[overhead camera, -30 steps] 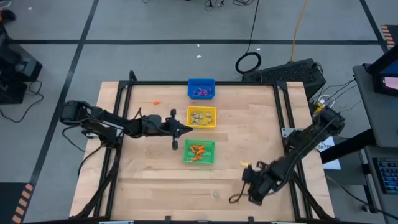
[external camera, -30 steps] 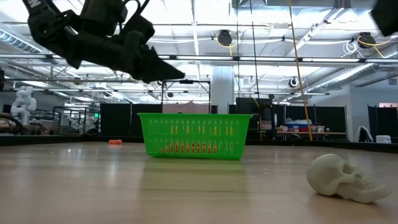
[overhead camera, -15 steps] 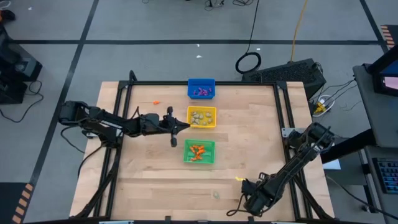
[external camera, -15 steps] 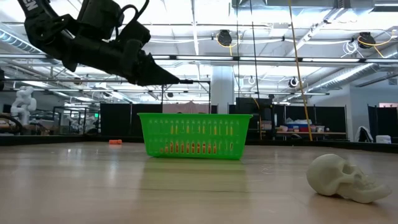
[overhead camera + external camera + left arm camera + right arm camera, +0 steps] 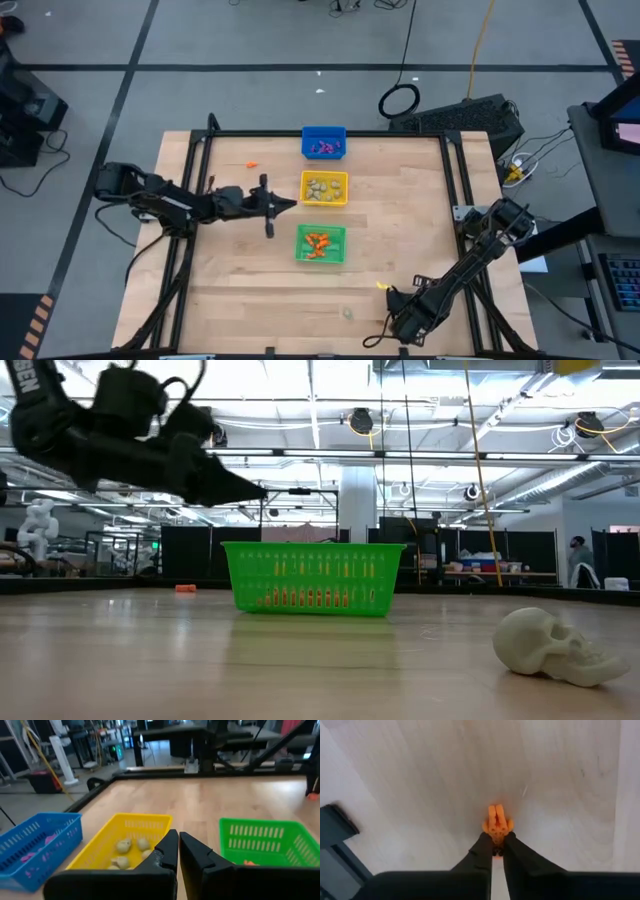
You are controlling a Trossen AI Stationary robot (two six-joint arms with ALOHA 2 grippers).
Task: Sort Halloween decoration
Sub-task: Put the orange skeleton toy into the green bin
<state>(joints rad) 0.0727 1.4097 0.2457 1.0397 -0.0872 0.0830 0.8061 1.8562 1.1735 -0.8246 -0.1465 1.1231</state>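
My right gripper (image 5: 496,841) is shut on a tiny orange trinket (image 5: 496,825) over the table's near right part (image 5: 386,291). My left gripper (image 5: 290,204) hovers left of the yellow bin (image 5: 325,188), raised above the table (image 5: 250,488), fingers shut on nothing (image 5: 178,842). The blue bin (image 5: 324,143) holds purple trinkets, the yellow bin pale ones (image 5: 131,846), the green bin (image 5: 321,244) orange ones. A pale skull trinket (image 5: 555,645) lies on its side on the wood near the near edge (image 5: 348,313). Another orange trinket (image 5: 252,164) lies near the far left. My right gripper pinches the orange trinket by its lower end (image 5: 495,836) between the two fingertips (image 5: 482,845), coming from above and pointing down at the table. The rest of the trinket sticks out past the tips. Whether it is clear of the wood cannot be told.
The three bins stand in a row from the far edge toward the middle of the table (image 5: 230,290). A black frame rail (image 5: 470,210) runs along the table's sides. Bare wood lies left and right of the bins.
My left gripper has drawn back toward the table's left edge, away from the yellow bin, staying shut. My right gripper has moved down toward the table and closed its fingers on the orange trinket.
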